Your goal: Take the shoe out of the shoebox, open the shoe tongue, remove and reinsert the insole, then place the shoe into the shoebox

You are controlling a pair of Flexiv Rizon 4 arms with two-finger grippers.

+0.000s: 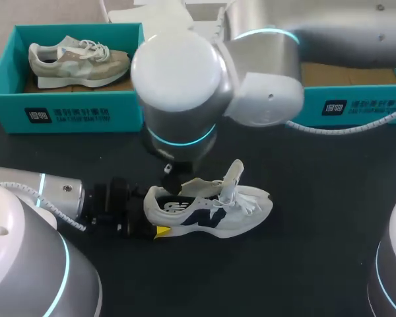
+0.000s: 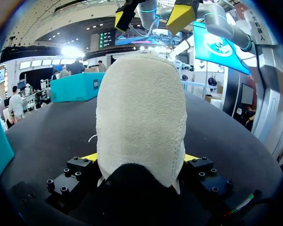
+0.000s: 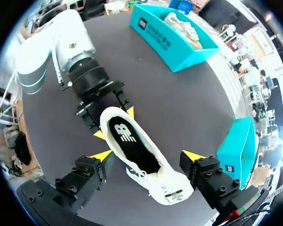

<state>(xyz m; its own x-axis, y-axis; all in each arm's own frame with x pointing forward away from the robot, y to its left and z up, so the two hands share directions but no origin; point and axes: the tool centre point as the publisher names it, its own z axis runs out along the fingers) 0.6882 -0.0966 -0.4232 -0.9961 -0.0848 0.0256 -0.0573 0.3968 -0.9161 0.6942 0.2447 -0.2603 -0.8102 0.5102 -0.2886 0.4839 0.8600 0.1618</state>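
On the black table [image 1: 317, 264], mid-field: the white sneaker [image 1: 211, 211] with the navy logo stands upright on its sole, out of the box. Its long axis runs across my view, heel toward my left arm, toe toward my right side. The left gripper [image 2: 140, 158] is clamped on the heel, with a yellow tip pressed against each side of the heel counter; the left wrist view shows both in contact. The right gripper [image 3: 147, 155] hangs over the shoe's mouth with its fingers spread wide, gripping nothing. One tip is just beside the shoe's wall, the other well apart from it, and the line between them crosses the long axis. The tongue [image 1: 234, 173] stands lifted and folded toward the toe, laces loose, so I judge the tongue step done. The black insole [image 3: 132, 143] lies flat inside, its heel half fully exposed from above, so removal is not yet done. Key relation: the insole sits directly under the right gripper, and the left is occupied as the anchor, so the right arm is the one to go in. My judgement is that the next move is a straight descent into the collar to catch the insole's rear edge. The spread fingers would need narrowing first to pass inside the walls. Risk: catching the collar instead of the insole. One teal shoebox [image 1: 356, 109] sits at far right, its inside largely hidden by my right arm. A second teal box [image 1: 66, 112] at far left holds a beige sneaker [image 1: 79, 61].
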